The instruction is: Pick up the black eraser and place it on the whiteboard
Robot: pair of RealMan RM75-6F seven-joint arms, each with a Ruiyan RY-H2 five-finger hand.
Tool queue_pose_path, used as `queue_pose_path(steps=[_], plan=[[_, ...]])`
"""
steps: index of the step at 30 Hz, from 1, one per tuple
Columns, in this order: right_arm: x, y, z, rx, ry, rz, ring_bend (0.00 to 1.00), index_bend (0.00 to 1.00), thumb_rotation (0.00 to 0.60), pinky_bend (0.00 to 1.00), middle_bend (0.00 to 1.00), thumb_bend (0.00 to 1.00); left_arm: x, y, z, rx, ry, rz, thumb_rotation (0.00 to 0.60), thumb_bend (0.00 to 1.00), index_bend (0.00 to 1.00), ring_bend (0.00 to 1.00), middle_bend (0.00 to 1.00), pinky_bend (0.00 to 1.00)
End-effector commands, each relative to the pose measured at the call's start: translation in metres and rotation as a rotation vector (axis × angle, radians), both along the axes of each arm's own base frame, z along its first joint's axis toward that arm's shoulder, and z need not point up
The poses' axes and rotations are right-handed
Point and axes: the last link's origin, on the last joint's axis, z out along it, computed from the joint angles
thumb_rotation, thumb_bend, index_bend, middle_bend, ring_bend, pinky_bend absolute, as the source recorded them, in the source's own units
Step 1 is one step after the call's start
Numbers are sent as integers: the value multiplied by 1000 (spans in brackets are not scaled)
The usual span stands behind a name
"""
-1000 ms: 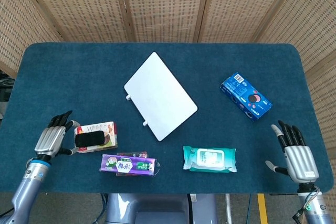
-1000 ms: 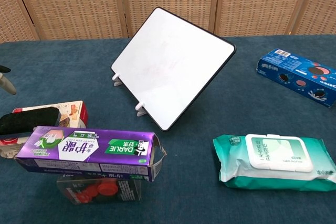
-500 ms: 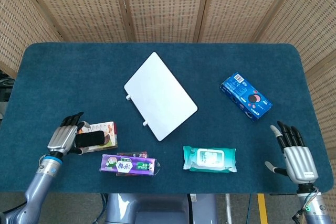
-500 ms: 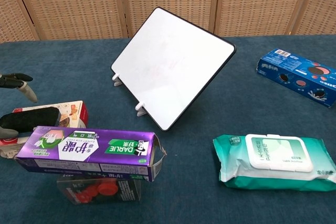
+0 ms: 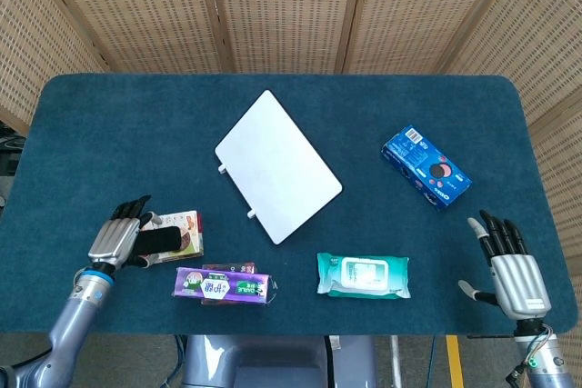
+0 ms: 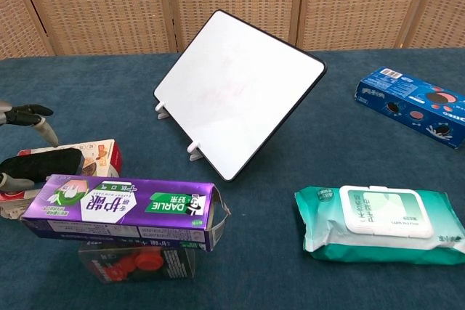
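Head view shows me the left hand near the table's left front corner, fingers spread apart over the left end of the black eraser. The eraser lies on top of a small red and white box, lengthwise, and has not been lifted. I cannot tell from above whether the fingers actually touch it. In the chest view I see only two fingertips of that hand at the left edge, one above the eraser and a grey one low against its near side, with the eraser lying between them; I see no closed grip.

The whiteboard sits in the middle of the table, turned at an angle, well apart from the eraser. My right hand hovers over the table's right front corner, fingers apart and holding nothing.

Just in front of the eraser's box lies a purple toothpaste carton, resting on a clear container with red contents. A green wet-wipes pack sits near the front edge, right of centre, and a blue biscuit box lies toward the right edge.
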Motion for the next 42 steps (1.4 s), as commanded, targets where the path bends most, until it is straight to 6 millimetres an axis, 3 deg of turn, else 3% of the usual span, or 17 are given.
queue_pose_path(steps=[1,6,14,24,36,42], plan=[[0,0,0,1,0,1,0,25,600,0,0,51,-1,0,-2,-3,0,4,600,245,311,0,0,0],[1,1,0,1,0,4,0,25,600,0,0,53,0,0,-5,-8,-2,5,600,254,319,0,0,0],[0,1,0,-1,-1,5,0,25,600,0,0,52,2,-2,-9,-11,-6,1,600,360,353,0,0,0],[0,2,-1,3,1,4,0,25,600,0,0,53,2,-2,-9,7,-20,3,600,370,368,0,0,0],[0,2,-1,2,-1,1,0,25,600,0,0,53,14,11,10,113,-80,-42,600,367,375,0,0,0],[-1,1,-1,5,-2,-4,0,25,600,0,0,53,29,22,17,167,-108,-100,600,365,378,0,0,0]])
